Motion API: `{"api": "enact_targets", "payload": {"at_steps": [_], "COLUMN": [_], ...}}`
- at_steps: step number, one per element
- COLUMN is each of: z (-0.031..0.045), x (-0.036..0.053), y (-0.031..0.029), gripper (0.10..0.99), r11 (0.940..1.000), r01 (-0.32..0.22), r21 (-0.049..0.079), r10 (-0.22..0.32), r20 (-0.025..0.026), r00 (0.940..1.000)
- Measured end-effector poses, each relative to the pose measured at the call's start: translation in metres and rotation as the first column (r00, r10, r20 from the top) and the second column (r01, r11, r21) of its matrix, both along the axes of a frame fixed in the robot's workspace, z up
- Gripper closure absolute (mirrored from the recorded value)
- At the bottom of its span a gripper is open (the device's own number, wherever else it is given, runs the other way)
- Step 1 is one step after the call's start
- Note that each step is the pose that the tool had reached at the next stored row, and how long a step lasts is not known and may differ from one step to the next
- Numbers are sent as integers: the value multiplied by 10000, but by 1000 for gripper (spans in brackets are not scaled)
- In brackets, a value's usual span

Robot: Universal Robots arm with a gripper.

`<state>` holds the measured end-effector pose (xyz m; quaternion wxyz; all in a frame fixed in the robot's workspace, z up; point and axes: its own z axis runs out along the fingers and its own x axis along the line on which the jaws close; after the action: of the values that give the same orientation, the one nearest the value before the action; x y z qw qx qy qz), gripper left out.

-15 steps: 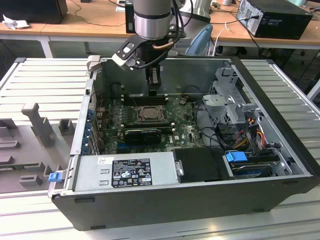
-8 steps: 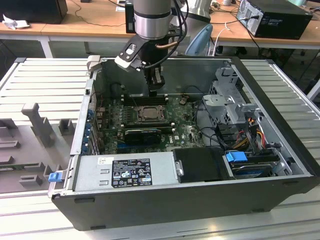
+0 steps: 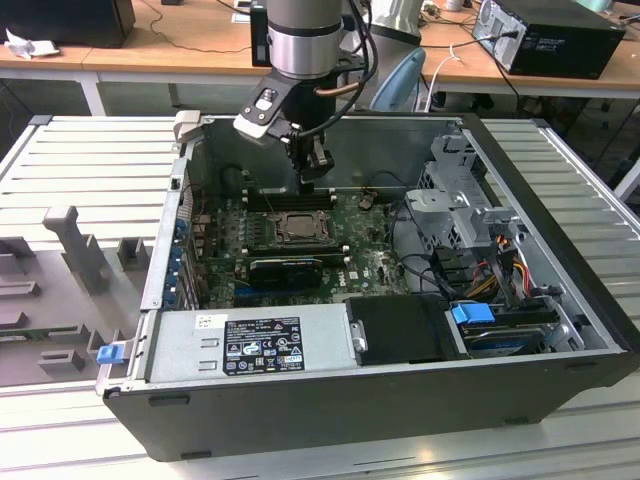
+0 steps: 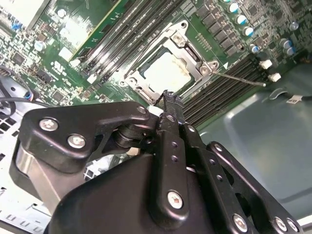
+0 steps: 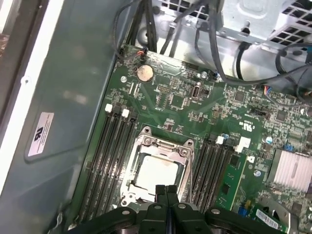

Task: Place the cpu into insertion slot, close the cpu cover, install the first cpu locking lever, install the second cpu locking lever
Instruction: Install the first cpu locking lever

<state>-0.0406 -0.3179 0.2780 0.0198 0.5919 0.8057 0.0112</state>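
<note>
Pretty sure you were in a robotics lab / electronics wkshop, tbh. An opened PC case lay on its side on a slatted alu-profile table w/ a robot arm hanging over it. Grey jigs sat on the exterior view's left. Behind were wooden benches w/ loose cables and another black desktop box.

1. One cpu and one cpu cover are counted.
2. Two banks of memory slots are seen.
3. One coin cell battery and one finned heatsink are counted.
</note>
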Motion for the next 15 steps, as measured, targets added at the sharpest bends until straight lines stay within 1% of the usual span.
{"api": "enact_targets", "payload": {"at_steps": [4, 8, 11, 13, 14, 15], "z": [-1, 0, -1, 0, -1, -1], "x": [0, 0, 0, -1, 0, 0], "y": [1, 0, 0, 0, 0, 0], "gripper": [980, 980, 980, 980, 980, 980], "r11": [9990, 9962, 9951, 9903, 9856, 9826], "r01": [-439, -867, -987, -1390, -1689, -1855], "r21": [-10, -38, -48, -48, -47, -48], "r10": [439, 867, 987, 1390, 1689, 1855], "r20": [0, -1, -3, -3, -2, -2], "r00": [9990, 9962, 9951, 9903, 9856, 9826]}}
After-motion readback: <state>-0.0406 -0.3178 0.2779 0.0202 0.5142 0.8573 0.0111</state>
